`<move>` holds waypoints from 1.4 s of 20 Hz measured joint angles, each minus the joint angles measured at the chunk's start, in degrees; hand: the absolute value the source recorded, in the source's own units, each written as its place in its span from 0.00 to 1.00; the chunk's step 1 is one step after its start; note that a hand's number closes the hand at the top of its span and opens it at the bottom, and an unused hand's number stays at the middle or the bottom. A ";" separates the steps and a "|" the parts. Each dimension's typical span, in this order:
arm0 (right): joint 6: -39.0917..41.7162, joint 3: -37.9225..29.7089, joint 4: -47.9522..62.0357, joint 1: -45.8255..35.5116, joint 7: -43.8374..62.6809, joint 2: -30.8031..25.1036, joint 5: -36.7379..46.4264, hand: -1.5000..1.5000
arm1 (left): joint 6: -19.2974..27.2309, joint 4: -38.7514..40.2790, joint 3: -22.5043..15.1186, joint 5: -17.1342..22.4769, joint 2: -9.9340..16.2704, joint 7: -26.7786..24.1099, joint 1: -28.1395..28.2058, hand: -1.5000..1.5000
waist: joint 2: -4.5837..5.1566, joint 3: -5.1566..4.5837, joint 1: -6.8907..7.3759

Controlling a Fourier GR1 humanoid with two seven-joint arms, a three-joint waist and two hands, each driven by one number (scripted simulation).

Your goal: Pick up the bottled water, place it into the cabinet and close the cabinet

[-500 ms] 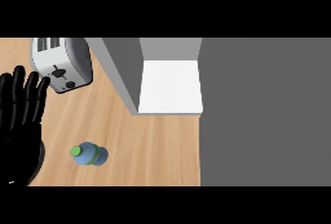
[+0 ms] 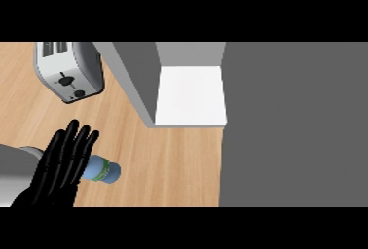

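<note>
1. Your left robot hand (image 2: 63,163) sits at the desk's near left corner, fingers straight and together, laid over the bottled water (image 2: 101,170); it has hold of nothing that you can see, and no thumb shows round the bottle
2. The bottled water stands or lies on the desk (image 2: 173,160) close to its near edge, touching the fingers; only its green band and blue end poke out on the right, so you cannot tell whether it is upright
3. Risk: flat fingers pressing from the left could push or tip the bottle instead of closing round it
4. Your right robot hand is out of view
5. Further off, the open cabinet (image 2: 191,95) shows a white floor; its door is not clearly made out
6. The toaster (image 2: 70,70) sits at the far left, well apart
</note>
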 measured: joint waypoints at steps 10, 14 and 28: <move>6.34 -4.14 -9.25 10.99 5.43 -3.40 -10.15 0.00 | 3.49 -12.42 -14.62 -2.82 0.87 8.17 15.38 0.00 | -0.02 0.04 0.14; 7.51 -5.18 -9.68 12.79 5.71 -3.63 -10.62 0.00 | 4.97 -12.95 -16.23 -3.00 2.59 7.52 19.15 0.00 | -0.10 0.04 0.20; 8.70 -7.34 -10.16 14.40 6.62 -3.63 -12.26 0.00 | 8.91 -13.70 -20.80 -3.47 8.22 2.06 27.28 0.00 | -0.37 0.06 0.26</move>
